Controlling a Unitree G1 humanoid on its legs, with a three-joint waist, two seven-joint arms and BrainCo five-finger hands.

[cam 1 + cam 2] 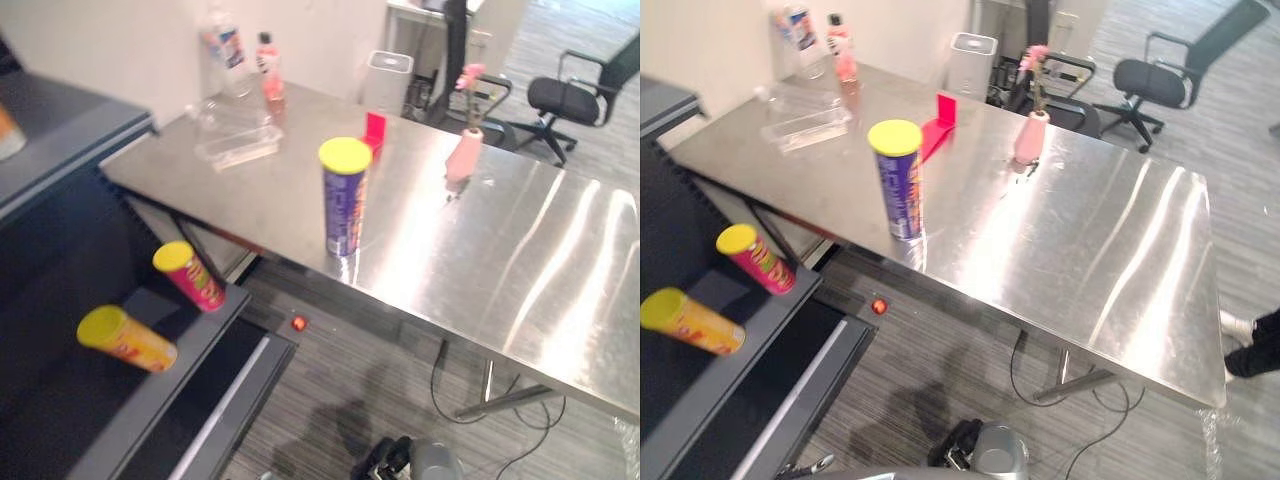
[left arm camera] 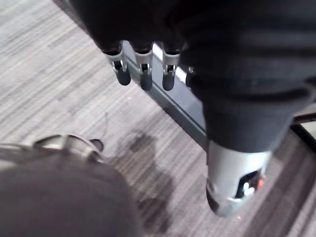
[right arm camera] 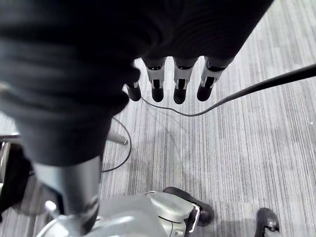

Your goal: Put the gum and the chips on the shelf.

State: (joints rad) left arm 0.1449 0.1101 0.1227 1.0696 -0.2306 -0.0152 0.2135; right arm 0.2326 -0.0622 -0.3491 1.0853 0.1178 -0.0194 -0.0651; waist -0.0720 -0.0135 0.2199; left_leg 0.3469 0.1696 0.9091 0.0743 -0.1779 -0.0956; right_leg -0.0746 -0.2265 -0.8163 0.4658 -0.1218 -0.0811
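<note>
My left robot hand [image 2: 145,74] and right robot hand [image 3: 180,85] hang slack, empty; tall purple yellow-lidded chips can [image 1: 345,200] stands mid-frame by the steel bench [image 1: 520,250] edge, where I could knock it off

Brushed-steel desk [image 1: 480,250] on grey striped carpet [image 1: 330,400]. At the desk's 11 o'clock corner, a clear plastic tray [image 1: 235,140] lies in front of two upright bottles: a clear bottle [image 1: 222,50] with a blue-and-red label and, just beside it, a pink bottle [image 1: 268,70] with a dark cap. Toward 1 o'clock, a pink vase [image 1: 463,155] stands near the far edge, holding a single pink flower [image 1: 470,75]. Past that edge at 12 o'clock is a white cylinder [image 1: 388,78], and at 2 o'clock a black office chair [image 1: 570,98]. A small red object [image 1: 298,323] lies on the carpet below the near edge. At 4 o'clock, a person's white shoe [image 1: 1237,326] and dark trouser leg [image 1: 1255,355].
</note>
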